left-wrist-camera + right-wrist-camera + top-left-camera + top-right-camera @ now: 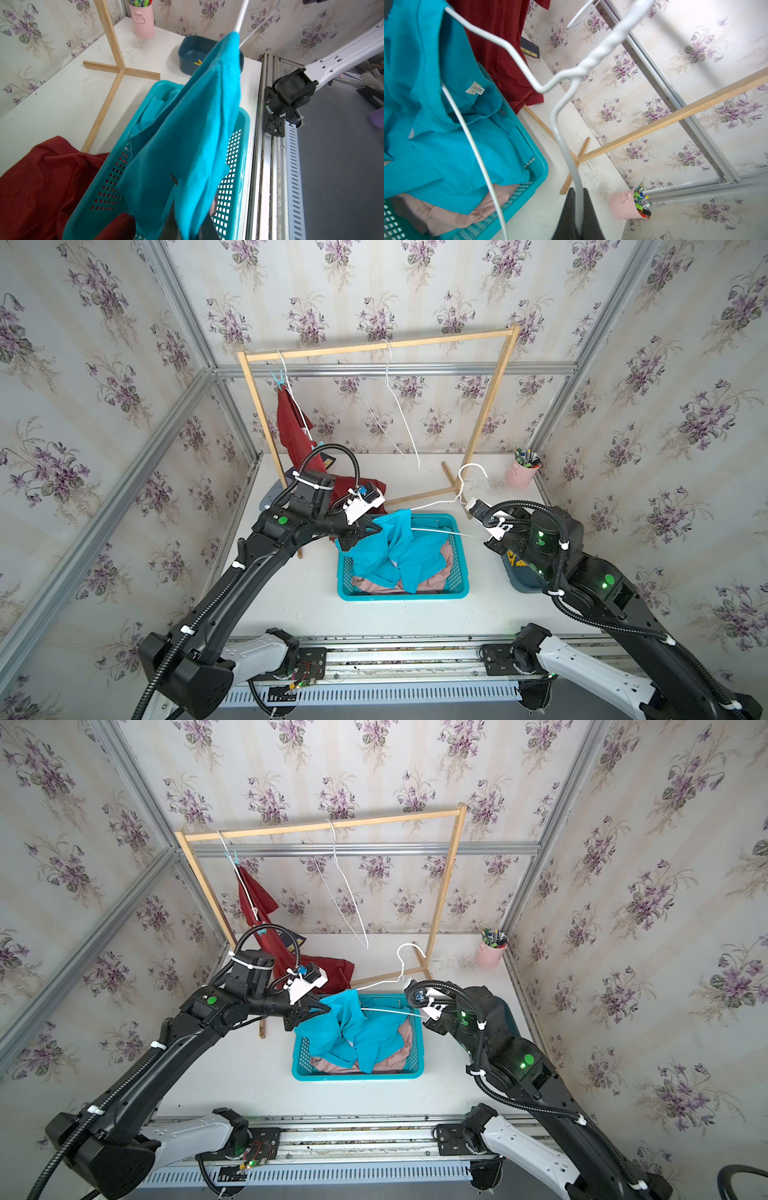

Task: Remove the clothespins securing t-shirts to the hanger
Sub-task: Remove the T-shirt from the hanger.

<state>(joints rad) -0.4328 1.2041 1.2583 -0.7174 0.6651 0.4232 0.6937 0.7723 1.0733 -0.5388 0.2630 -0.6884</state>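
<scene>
Clothespins [279,379] (light blue) hold the dark red t-shirt [293,427] well beyond our left gripper [371,527], which we see clamped on the turquoise t-shirt [399,547]; our right gripper [578,207] is closed on that shirt's white hanger [600,52] above the basket [403,596].

Both top views high, looking down on the table [291,614], wrist views close, all sharing the basket [87,207].

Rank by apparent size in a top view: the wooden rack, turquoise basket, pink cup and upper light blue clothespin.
Largest to smallest:
1. wooden rack
2. turquoise basket
3. pink cup
4. upper light blue clothespin
The differences are clear, so nearness to the camera does not change this order.
</scene>
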